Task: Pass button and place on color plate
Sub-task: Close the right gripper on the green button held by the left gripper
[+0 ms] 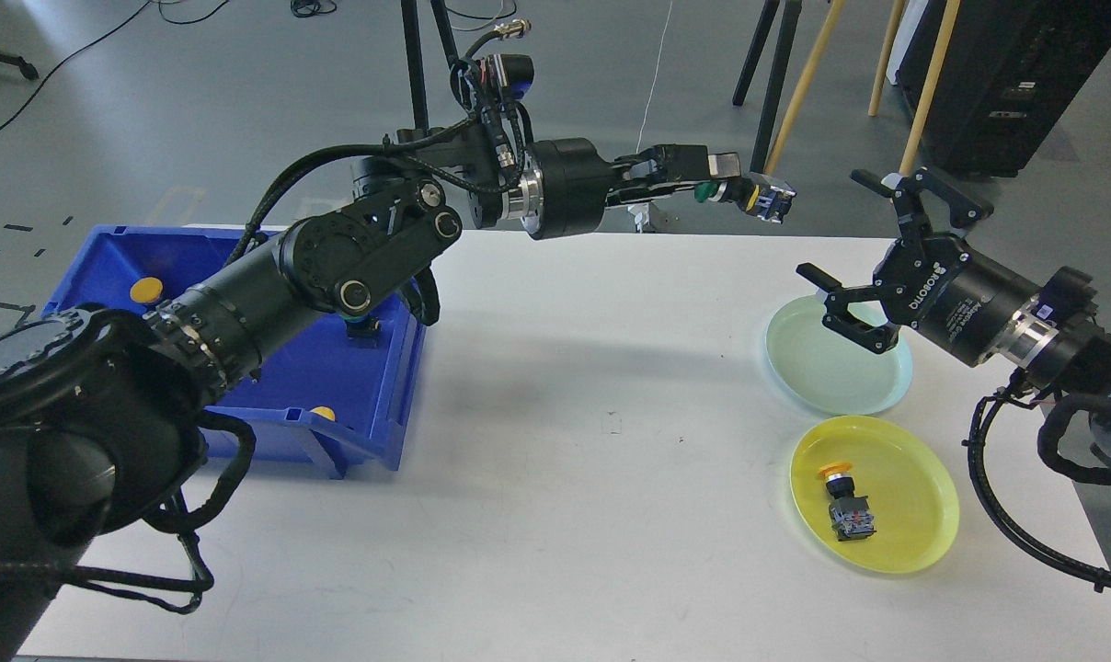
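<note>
Stretching across the whole lower view, the white table (565, 441) carries everything else. On its left side sits the blue bin (243, 368), well to the left of and below the left arm's fingers; a yellow-capped button (146, 291) lies inside it near the far wall and another yellow cap (323, 414) shows by its near wall.

Next in size are the two arms. One comes in from the left and reaches out over the far edge of the table, ending in the left gripper (703, 179). Its fingers are closed on the green button (744, 195), gripping it near the green cap, so the button's dark and blue body pokes out past the fingertips towards the right, held in the air above the table.

Facing it is the right gripper (864, 244), spread wide with nothing between its fingers. The green button hangs just beyond its upper finger (919, 188), apart from it.

Beneath the lower finger (854, 322) lies the pale green plate (841, 368), partly covered by that finger. Nearer the table's front edge, below the right gripper, rests the yellow plate (887, 506), and on it lies a second button (845, 501) with a yellow cap and dark body, on its side.
</note>
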Tool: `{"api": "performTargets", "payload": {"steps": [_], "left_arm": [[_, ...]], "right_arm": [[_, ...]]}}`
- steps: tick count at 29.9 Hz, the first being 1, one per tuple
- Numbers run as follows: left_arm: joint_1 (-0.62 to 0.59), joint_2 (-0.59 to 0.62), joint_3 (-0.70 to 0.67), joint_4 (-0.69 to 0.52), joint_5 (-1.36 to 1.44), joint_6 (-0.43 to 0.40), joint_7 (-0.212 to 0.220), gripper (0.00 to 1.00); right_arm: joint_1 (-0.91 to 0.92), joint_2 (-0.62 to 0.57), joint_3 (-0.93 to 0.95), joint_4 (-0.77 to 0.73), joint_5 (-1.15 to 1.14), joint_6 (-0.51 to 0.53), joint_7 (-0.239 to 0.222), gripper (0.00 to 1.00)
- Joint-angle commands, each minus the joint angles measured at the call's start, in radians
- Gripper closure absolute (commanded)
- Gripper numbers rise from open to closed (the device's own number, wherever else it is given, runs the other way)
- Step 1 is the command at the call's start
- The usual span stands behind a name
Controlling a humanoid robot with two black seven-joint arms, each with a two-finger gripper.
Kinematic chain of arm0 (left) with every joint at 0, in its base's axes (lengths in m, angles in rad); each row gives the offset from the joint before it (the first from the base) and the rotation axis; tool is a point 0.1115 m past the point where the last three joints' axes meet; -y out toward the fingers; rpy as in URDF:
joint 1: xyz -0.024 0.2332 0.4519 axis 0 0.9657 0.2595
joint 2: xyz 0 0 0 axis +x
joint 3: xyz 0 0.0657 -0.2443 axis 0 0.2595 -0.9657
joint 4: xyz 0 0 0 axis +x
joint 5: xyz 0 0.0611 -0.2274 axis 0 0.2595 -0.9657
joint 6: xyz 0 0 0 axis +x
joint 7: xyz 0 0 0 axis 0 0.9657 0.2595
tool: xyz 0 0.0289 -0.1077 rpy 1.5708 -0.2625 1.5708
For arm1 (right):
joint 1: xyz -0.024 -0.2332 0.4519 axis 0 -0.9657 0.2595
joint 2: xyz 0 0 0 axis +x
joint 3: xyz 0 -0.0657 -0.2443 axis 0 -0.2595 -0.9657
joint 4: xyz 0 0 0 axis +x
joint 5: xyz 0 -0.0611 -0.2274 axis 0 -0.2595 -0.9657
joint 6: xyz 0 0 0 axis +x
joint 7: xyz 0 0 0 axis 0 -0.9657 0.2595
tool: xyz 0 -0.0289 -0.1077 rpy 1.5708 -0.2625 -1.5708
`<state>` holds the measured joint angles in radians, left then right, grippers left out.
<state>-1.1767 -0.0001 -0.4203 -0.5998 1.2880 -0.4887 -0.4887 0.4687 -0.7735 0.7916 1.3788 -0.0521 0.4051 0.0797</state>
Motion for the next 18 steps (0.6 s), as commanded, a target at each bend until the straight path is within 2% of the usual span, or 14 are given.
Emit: {"api": "performTargets", "payload": {"steps": [1,9,15,17,18], "left_arm": [[0.000,0.000,-0.002,0.000,0.000,0.000,0.000,0.84],[0.000,0.000,-0.003,0.002,-0.001,0.000,0.000,0.84],[0.000,0.000,-0.008,0.002,-0.003,0.000,0.000,0.84],[0.000,0.000,-0.008,0.002,-0.004,0.000,0.000,0.84],[0.000,0.000,-0.008,0.003,-0.004,0.000,0.000,0.84]], "right_arm": [[0.047,0.019,-0.041,-0.032,0.000,0.000,0.000,0.00],[0.168,0.097,-0.135,-0.078,0.000,0.000,0.000,0.00],[0.180,0.102,-0.152,-0.076,0.000,0.005,0.000,0.03],[0.180,0.103,-0.161,-0.075,0.000,0.005,0.000,0.10],[0.179,0.103,-0.163,-0.073,0.000,0.006,0.002,0.18]]}}
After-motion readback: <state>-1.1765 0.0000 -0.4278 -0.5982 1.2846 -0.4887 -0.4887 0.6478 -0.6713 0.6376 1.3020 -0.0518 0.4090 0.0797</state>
